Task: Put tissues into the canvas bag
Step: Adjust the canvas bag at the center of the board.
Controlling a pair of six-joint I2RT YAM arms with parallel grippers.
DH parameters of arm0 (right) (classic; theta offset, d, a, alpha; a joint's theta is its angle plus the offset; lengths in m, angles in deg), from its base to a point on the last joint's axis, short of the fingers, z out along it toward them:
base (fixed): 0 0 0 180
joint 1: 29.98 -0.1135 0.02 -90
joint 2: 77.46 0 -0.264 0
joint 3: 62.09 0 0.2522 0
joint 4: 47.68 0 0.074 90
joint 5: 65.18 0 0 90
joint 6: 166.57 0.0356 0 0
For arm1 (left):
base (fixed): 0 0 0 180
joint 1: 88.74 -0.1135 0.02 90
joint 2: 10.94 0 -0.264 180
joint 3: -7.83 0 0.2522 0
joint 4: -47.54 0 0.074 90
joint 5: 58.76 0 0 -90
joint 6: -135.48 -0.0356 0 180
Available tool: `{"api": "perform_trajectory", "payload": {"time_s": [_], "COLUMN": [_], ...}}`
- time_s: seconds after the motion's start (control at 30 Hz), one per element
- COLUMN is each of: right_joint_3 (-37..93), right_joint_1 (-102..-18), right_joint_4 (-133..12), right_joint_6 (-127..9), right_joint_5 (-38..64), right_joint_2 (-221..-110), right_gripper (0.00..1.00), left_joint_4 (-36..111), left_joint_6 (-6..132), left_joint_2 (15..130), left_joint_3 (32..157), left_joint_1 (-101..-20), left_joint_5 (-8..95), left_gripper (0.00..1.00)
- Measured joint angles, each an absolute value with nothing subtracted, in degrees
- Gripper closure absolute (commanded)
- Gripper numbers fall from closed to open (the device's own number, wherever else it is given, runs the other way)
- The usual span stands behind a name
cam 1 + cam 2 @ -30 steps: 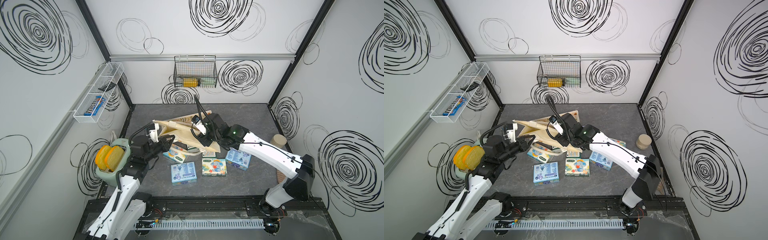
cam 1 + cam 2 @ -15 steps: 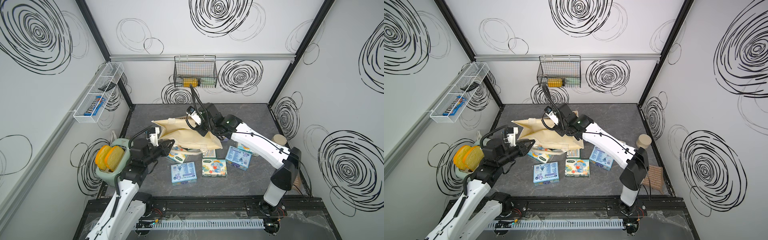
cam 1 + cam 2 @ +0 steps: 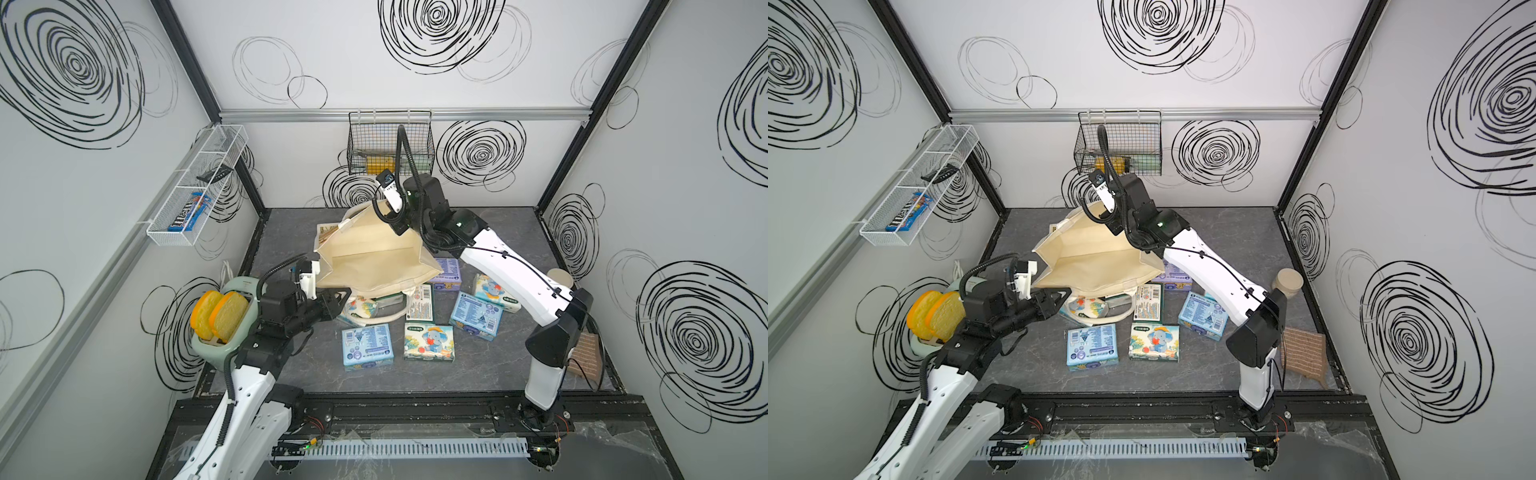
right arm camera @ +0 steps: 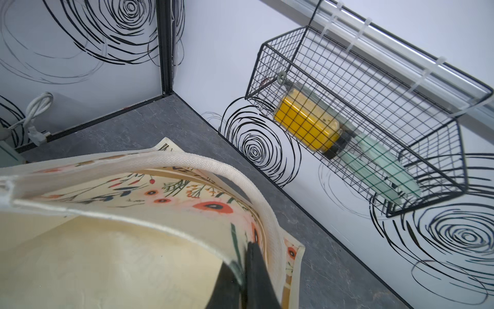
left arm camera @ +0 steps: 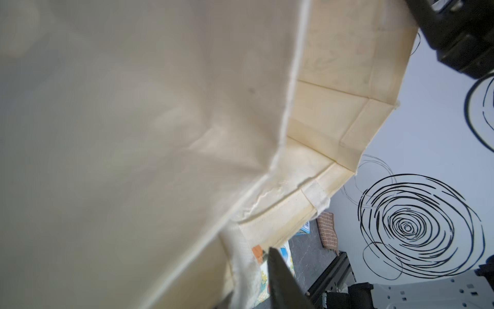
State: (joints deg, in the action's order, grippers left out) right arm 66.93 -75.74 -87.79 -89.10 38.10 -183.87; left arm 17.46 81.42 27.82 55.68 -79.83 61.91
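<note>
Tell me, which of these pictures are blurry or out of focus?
Left wrist view: the canvas bag is close to the lens, soft and blurred, while the far wall is sharp. Right wrist view: the wire basket looks slightly smeared. Both top views: crisp and evenly lit.

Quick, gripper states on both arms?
Left gripper: open, at the canvas bag's lower edge.
Right gripper: shut on the canvas bag's rim.

toaster [image 3: 212,351] holds bread [image 3: 218,313]; black wire basket [image 3: 365,137] hangs on back wall.
</note>
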Motion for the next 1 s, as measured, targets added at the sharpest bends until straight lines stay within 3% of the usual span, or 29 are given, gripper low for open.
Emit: {"api": "perform_trajectory", "payload": {"time_s": [0.13,0.37,0.4,0.43,0.47,0.7,0.83,1.0], "right_joint_3": [57.73,46.58,46.21,45.95,45.88,45.8,45.75,45.75], "right_joint_1": [-75.96,-76.05,-76.05,-76.05,-76.05,-75.7,-75.65,-75.65], "right_joint_4": [-82.06,-77.95,-77.73,-77.6,-77.54,-78.5,-79.13,-79.96], "right_joint_6": [-89.43,-89.47,-89.47,-89.47,-89.47,-89.41,-89.04,-88.62], "right_joint_5": [37.38,36.83,36.81,36.74,36.61,35.23,34.25,33.46], "right_joint_2": [-181.58,-177.88,-177.47,-177.07,-176.68,-174.93,-174.71,-174.71], "right_gripper": [1.0,1.0,1.0,1.0,1.0,1.0,1.0,1.0], "left_joint_4": [10.95,8.46,8.85,9.4,10.12,10.97,8.48,5.03], "left_joint_6": [80.81,77.22,76.22,74.84,73.24,49.22,31.76,15.91], "left_joint_2": [27.96,31.12,31.15,31.08,31.06,35.82,41.16,50.56], "left_joint_3": [61.16,84.42,86.26,88.07,89.45,94.1,94.08,92.9], "left_joint_1": [-79.41,-80.35,-80.55,-80.64,-80.64,-78.1,-68.51,-56.4], "left_joint_5": [61.23,57.34,56.6,55.73,55.05,51.33,43.14,32.16], "left_gripper": [0.04,0.05,0.21,0.49,0.6,0.55,0.46,0.45]}}
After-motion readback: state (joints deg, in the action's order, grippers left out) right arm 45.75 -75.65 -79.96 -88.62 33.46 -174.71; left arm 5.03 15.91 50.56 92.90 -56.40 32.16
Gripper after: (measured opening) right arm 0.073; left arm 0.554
